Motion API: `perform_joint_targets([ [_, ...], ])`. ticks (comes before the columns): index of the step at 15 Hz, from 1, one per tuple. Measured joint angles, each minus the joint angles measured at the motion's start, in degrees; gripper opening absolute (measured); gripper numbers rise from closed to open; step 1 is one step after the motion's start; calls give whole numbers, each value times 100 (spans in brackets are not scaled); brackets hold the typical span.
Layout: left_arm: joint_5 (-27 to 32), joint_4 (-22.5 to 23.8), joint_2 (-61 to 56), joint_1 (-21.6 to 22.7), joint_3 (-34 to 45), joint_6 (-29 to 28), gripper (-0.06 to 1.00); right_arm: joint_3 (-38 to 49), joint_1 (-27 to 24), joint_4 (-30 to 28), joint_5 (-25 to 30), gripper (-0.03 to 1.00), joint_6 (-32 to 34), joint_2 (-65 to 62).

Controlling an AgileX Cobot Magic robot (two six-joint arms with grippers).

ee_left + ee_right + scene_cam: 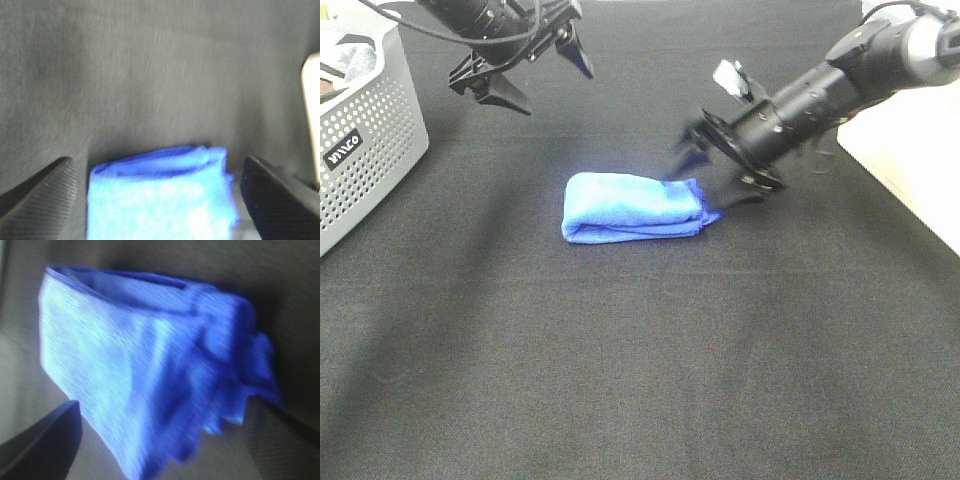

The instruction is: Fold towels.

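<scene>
From the high camera I've got the towel (633,207) lying mid-table (650,380), already doubled into a compact blue bundle, so I judge we're late in the fold. My right pincer (712,172) sits at its right end, blurred with motion; whether it grips the loose edges there, I cannot tell from here. My left pincer (532,70) hangs well above and behind, spread wide, holding nothing. The grey basket (365,130) stands far left, well apart, and the pale surface (910,150) at the right edge is no obstacle.

Left wrist view: both fingers (37,192) splayed open, the towel (160,197) lying below between them, untouched.

Right wrist view: the towel (145,375) fills the frame, layers ragged at one end, with dark fingertips (42,440) on either side, apart rather than clamped. Next, I reckon, comes drawing both pincers up and away.
</scene>
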Motion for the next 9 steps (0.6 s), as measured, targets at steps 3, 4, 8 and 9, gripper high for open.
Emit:
perform_joint_targets([
  [3,372,132,-298,0,0,332,85,0,-6,-441,103,82,132,-642],
  [4,596,321,-613,0,0,372,85,0,-6,-619,218,82,292,-1054],
  [8,1283,1278,-1249,0,-6,275,85,0,11,-1089,693,82,682,-1839],
  [9,1375,1564,-1415,0,-6,229,85,0,11,-1306,888,82,894,-2057],
])
